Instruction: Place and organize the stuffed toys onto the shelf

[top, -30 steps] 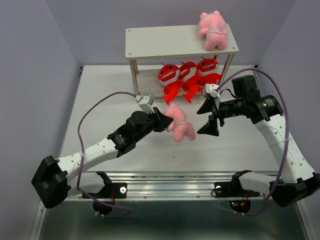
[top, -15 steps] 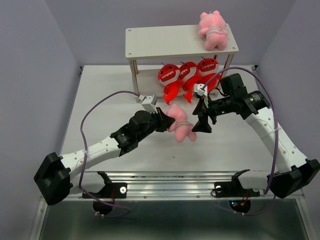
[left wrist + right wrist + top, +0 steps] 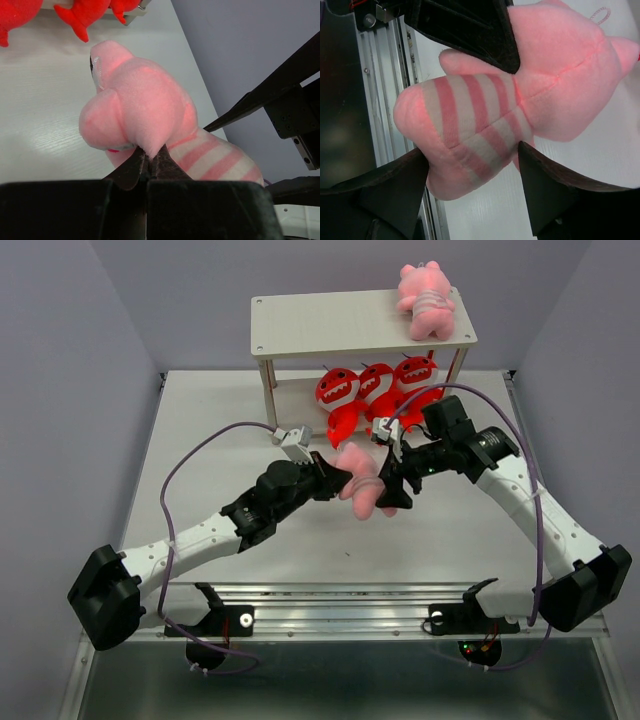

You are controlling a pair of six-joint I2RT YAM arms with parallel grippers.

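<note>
One toy (image 3: 360, 487), pinched by left fingers (image 3: 131, 169), had right fingers (image 3: 547, 192) move in, spread round it, maybe for a swap.

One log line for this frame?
left gripper: shut on pink striped toy | right gripper: open, flanking its striped body | shelf: three red monsters lower tier, second pink toy top

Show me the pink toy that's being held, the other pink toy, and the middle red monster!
Held pink toy (image 3: 362, 483), top external view, on its striped middle.
Other pink toy (image 3: 430, 306), top external view, on its striped body.
Middle red monster (image 3: 376, 383), top external view, on its toothy face.
</note>
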